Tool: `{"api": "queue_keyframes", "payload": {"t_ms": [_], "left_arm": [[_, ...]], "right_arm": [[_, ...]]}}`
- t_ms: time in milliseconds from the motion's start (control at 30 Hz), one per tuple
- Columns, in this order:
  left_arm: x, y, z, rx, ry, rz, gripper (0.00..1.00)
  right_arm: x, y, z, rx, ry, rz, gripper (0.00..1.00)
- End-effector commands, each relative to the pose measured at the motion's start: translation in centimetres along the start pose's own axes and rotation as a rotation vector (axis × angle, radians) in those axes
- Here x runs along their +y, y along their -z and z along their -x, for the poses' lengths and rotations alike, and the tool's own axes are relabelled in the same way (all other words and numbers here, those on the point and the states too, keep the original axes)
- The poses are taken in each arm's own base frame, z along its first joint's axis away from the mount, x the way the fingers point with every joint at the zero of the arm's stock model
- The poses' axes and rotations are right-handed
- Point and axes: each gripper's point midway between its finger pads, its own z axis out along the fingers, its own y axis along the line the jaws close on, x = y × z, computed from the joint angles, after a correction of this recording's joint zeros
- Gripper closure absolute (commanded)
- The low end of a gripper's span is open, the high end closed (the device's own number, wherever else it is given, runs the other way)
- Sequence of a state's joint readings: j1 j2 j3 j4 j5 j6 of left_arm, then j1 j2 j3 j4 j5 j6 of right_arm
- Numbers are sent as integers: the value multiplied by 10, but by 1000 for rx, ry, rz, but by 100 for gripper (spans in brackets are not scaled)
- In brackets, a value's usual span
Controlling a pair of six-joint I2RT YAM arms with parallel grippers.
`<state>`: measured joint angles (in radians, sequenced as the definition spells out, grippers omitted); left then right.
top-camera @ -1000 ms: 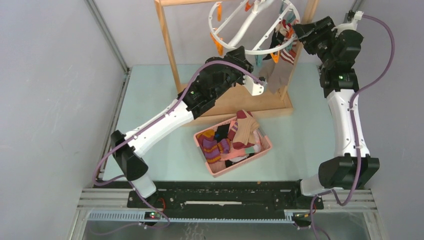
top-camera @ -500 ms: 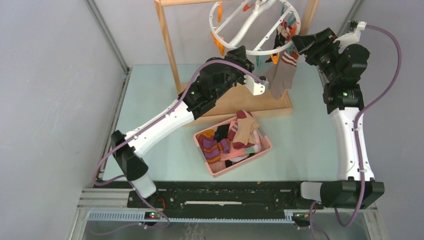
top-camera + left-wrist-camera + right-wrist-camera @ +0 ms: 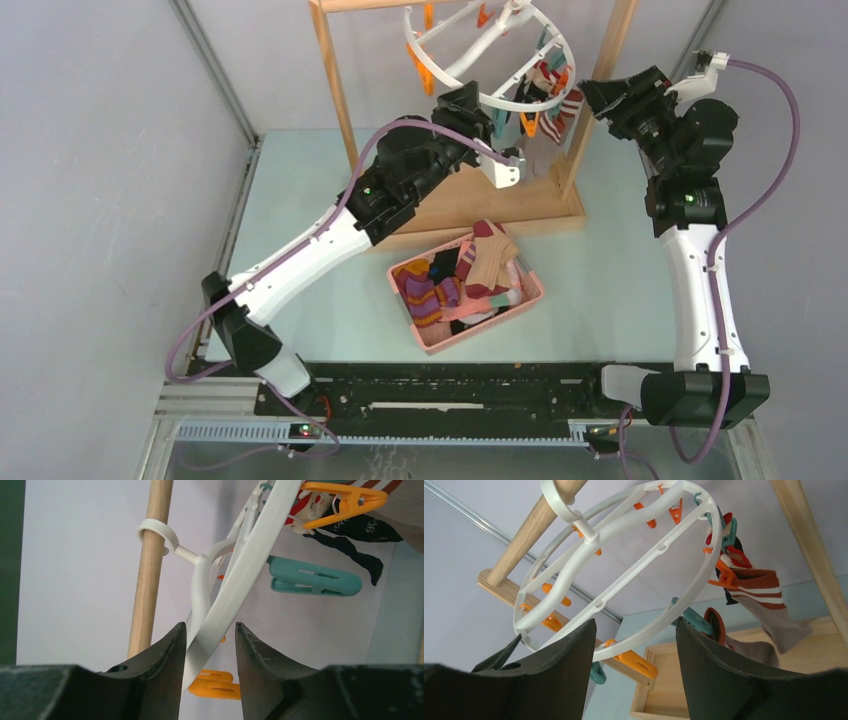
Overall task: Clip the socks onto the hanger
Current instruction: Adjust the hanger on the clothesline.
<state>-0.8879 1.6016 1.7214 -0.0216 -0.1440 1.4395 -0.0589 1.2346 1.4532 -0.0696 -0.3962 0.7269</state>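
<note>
At upper centre of the overhead view, a wooden rack frame (image 3: 335,90) — pale uprights fixed to a flat wooden base (image 3: 470,205) on a pale green table (image 3: 600,270). Just below that base, close to its front edge, a pink plastic basket (image 3: 488,322), turned askew. Plain grey walls (image 3: 100,150) on both sides. Along the bottom edge, a black rail (image 3: 540,398). Left of centre in the left wrist view, a round wooden crossbar (image 3: 150,565) — slanting slightly.

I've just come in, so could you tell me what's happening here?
Both arms are up at the hanger. The left gripper has the rim between its jaws, with a gap showing. The right gripper is open near it, holding nothing. A few socks hang clipped on the rim, and more lie in the basket.
</note>
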Motion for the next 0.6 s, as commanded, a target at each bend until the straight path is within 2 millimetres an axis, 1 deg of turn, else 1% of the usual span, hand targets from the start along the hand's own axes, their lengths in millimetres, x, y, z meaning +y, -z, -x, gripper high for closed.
{"api": "queue_keyframes", "payload": {"t_ms": [0, 133, 200, 267, 367, 433, 500, 567], "left_arm": [[27, 19, 6, -34, 51, 75, 53], [29, 26, 9, -55, 79, 77, 47], [27, 30, 11, -71, 99, 64, 41], [18, 35, 13, -83, 115, 25, 35], [14, 44, 17, -104, 150, 9, 24], [11, 51, 20, -122, 175, -8, 19], [10, 57, 24, -141, 212, -17, 16], [12, 63, 26, -151, 245, -21, 16]], "right_arm": [[16, 11, 6, -20, 40, 61, 32], [18, 15, 0, -4, 46, 73, 32], [22, 18, -4, 9, 52, 98, 32], [29, 22, -4, 6, 66, 138, 32], [36, 28, -6, 7, 86, 173, 32], [39, 31, -8, 11, 96, 187, 32], [42, 34, -12, 22, 105, 199, 32], [43, 35, -18, 41, 111, 208, 33]]}}
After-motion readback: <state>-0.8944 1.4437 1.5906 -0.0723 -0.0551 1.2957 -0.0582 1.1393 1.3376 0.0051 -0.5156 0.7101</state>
